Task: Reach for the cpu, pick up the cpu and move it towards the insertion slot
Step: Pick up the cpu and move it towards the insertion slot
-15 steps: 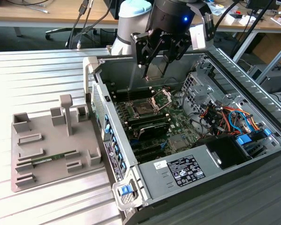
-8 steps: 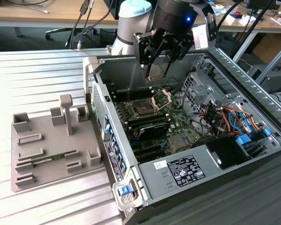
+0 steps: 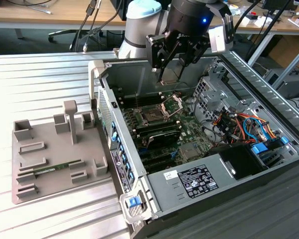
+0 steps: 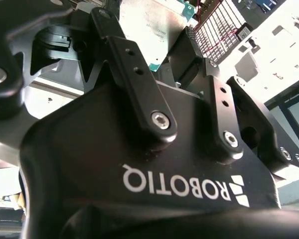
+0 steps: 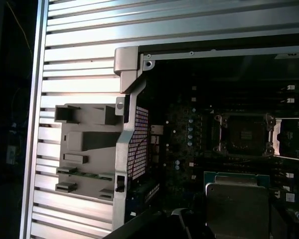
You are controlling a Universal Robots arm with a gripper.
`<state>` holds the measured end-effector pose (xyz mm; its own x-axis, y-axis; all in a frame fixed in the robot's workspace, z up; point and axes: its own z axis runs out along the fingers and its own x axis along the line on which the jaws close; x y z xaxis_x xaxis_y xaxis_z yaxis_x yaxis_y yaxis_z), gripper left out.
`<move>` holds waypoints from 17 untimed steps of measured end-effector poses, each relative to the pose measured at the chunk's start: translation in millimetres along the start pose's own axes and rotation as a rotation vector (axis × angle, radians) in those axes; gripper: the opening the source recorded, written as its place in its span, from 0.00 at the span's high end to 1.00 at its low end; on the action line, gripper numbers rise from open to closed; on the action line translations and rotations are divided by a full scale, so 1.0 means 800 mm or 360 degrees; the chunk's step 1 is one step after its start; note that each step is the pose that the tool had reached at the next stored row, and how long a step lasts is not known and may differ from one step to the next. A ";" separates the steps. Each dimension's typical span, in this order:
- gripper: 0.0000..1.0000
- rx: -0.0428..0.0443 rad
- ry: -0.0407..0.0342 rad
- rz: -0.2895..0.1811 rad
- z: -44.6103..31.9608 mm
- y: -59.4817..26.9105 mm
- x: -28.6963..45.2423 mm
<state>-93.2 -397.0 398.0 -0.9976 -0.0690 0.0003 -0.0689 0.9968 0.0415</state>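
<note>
The carry step is in hand: the gripper (image 3: 170,74) hangs over the open computer case (image 3: 139,172), above and a little behind the slot (image 3: 153,115), with the cpu (image 3: 169,73) pinched between its fingers. In the exterior view the chip shows as a pale plate hanging on edge between the dark fingers. In the first wrist view the cpu (image 5: 236,209) is a flat square with a dull silvery face and a thin greenish-tan rim, and the slot (image 5: 243,135) lies apart from it on the board, a dark square inside a shiny frame whose bracket is swung open. In the second wrist view the cpu (image 4: 148,30) stands pale between the two fingers (image 4: 139,84), which close narrowly on its edges.

As I judge it, pick-up is done and the chip is most of the way to the slot. What the move calls for is levelling the chip, lining its edges up with the frame, and keeping clear of the raised bracket and the case wall.

A grey parts tray (image 3: 55,154) sits on the ribbed table (image 3: 40,74) beside the case, a green memory stick (image 3: 57,168) lying in it
</note>
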 end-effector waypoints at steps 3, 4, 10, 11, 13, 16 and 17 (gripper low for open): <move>0.45 0.0000 0.0000 0.0000 0.0000 0.000 -0.0040; 0.45 0.0000 0.0000 0.0000 0.0000 0.000 -0.0054; 0.45 0.0000 0.0000 0.0000 0.0000 -0.001 -0.0157; 0.45 0.0000 0.0000 0.0000 -0.0001 -0.001 -0.0170; 0.45 0.0000 0.0000 0.0000 -0.0001 -0.001 -0.0191; 0.45 0.0000 0.0000 0.0000 -0.0001 -0.002 -0.0241; 0.45 0.0000 0.0000 0.0000 -0.0001 -0.002 -0.0267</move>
<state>-71.8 -397.0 398.1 -0.9976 -0.0689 0.0003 -0.0688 0.9968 0.0415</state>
